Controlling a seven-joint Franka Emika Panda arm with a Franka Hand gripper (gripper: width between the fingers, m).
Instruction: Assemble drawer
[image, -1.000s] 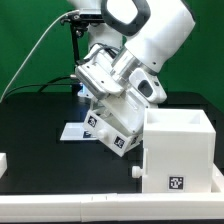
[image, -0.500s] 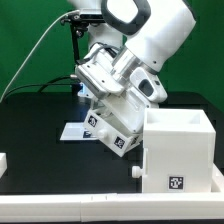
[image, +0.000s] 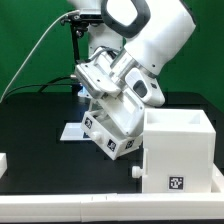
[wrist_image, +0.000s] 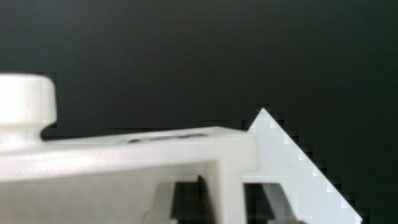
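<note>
The tool (image: 110, 113) holds the small tagged drawer box (image: 112, 138) tilted over the black bench (image: 40, 130) (its fingers are hidden behind the wrist). The box is just beside the open-topped cabinet shell (image: 180, 155) at the exterior view's right. The wrist view shows the box's knob (wrist_image: 22, 100).

Bright light, sharp from far away, fuzzy up close

In the exterior view the light is strong and even. The white arm (image: 150, 35) above the fingers and the drawer box (image: 180, 150) beside them glow so bright that their tops look washed out, and the black table (image: 35, 125) below stays very dark. In the wrist view the drawer part (wrist_image: 125, 160) gripped in the gripper (image: 112, 112) sits right at the fingers and looks blurry and grainy, with soft edges
</note>
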